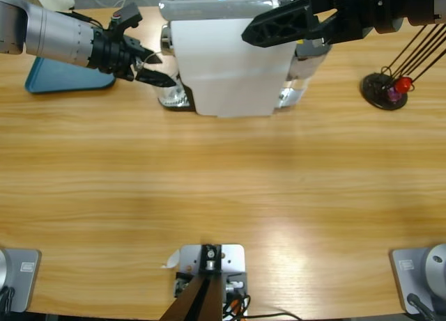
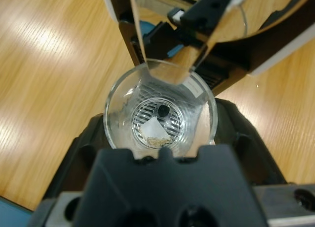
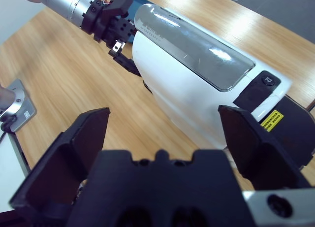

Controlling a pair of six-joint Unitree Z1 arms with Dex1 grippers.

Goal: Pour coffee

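While both arms work at the far side of the table, the scene runs as follows.

Table: a long wooden table point(image 1: 223, 196) fills the high view, its near half bare wood.

Coffee machine: a big white coffee machine point(image 1: 230, 63) stands at the far edge near the middle, with a glossy silver top panel and a black part carrying a yellow label at one end, seen in the right wrist view.

Left arm: it comes in from the upper left corner of the high view; the left gripper point(image 1: 155, 74) reaches to the machine's left side, jaws closed around a glass.

Right arm: it comes in from the upper right; the right gripper point(image 3: 165, 133) hovers above the machine, jaws spread wide and holding nothing.

Tray: a blue tray point(image 1: 63, 77) lies flat at the far left, partly under the left arm.

Stand: a small black stand point(image 1: 383, 91) with thin rods and a red piece sits at the far right.

Glass: a small clear glass point(image 2: 160, 113) stands upright on the machine's slotted drip grille, under its spout.

Coffee: I cannot make out any dark liquid; the glass bottom shows only the grille through it and a pale speck.
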